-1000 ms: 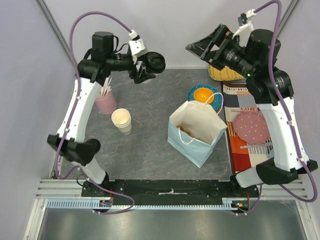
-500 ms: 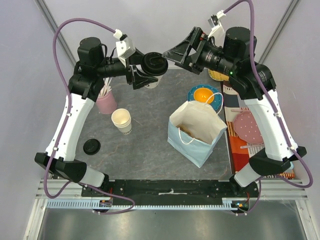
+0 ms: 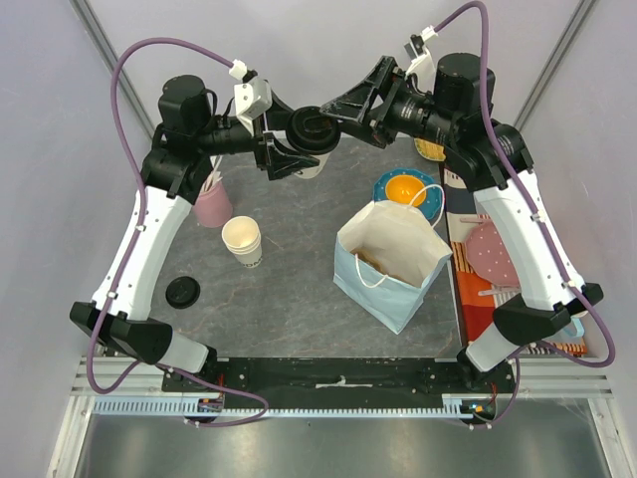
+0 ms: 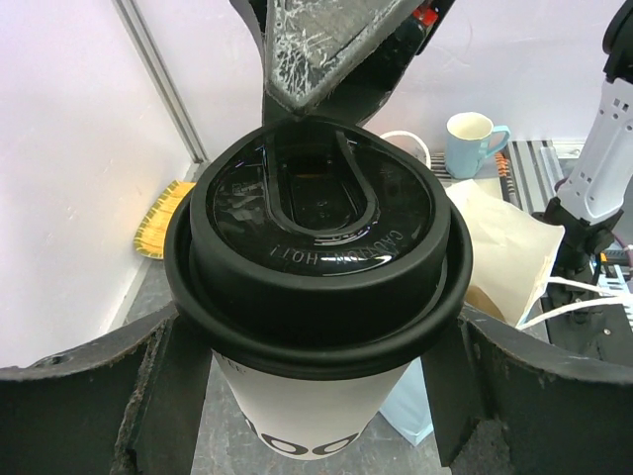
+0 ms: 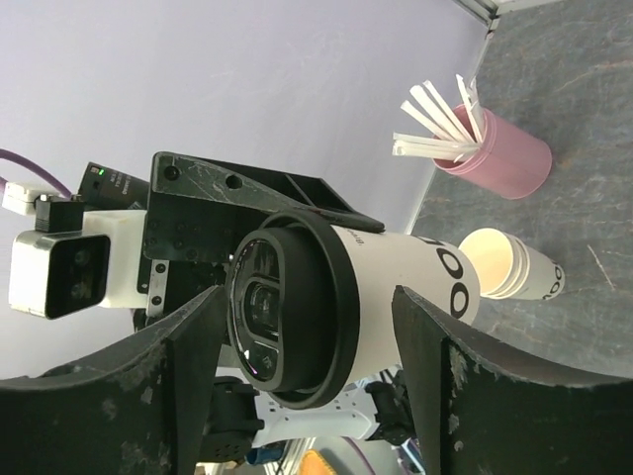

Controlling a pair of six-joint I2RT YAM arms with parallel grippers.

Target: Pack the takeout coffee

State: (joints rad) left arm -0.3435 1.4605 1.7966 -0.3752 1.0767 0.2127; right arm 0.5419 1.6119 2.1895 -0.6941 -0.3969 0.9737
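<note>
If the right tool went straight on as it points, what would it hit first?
Likely the black lid of the takeout coffee held by the left tool; it sits between the open jaws of the right tool.

Takeout coffee (image 4: 316,396): smooth white paper cup, black print; its lid (image 4: 316,228) is glossy black moulded plastic with embossed lettering. Bag (image 3: 393,264): matt pale-blue paper, cream inside. Table (image 3: 299,299) beneath the bag: matt grey, stone-veined. Cups (image 3: 242,242) left of the bag: matt cream paper.

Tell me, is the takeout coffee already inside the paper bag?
No, the left gripper holds the takeout coffee in the air, well apart from the open paper bag.
</note>
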